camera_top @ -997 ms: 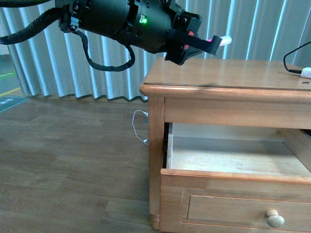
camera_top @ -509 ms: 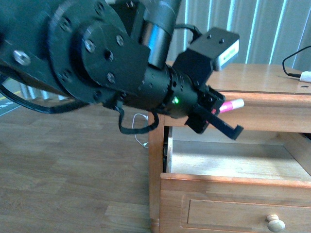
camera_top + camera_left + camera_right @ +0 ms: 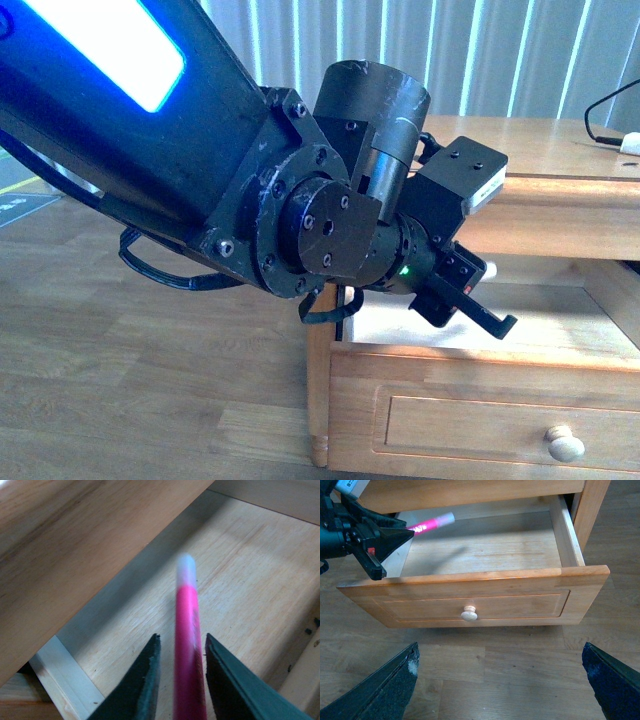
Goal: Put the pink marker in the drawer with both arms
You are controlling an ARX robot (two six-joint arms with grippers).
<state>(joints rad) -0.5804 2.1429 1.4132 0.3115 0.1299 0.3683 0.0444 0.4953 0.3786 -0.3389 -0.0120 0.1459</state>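
Left pincer (image 3: 182,639) is clamped narrow on the pink marker (image 3: 189,630), white cap poking out ahead of the tips, drawer (image 3: 470,574) floor right below it. Step looks like drop-off. Next: part the jaws so it lands inside. Right pincer (image 3: 500,650) is spread wide, empty, facing the knob (image 3: 468,613), probably to close.

The left arm (image 3: 200,150) slants forward and down across the front view, wrist bent. Its left hand (image 3: 182,639) has both fingers closed against the pink marker (image 3: 189,625). The right hand (image 3: 500,647) points downward, its fingers (image 3: 385,690) spread wide apart.
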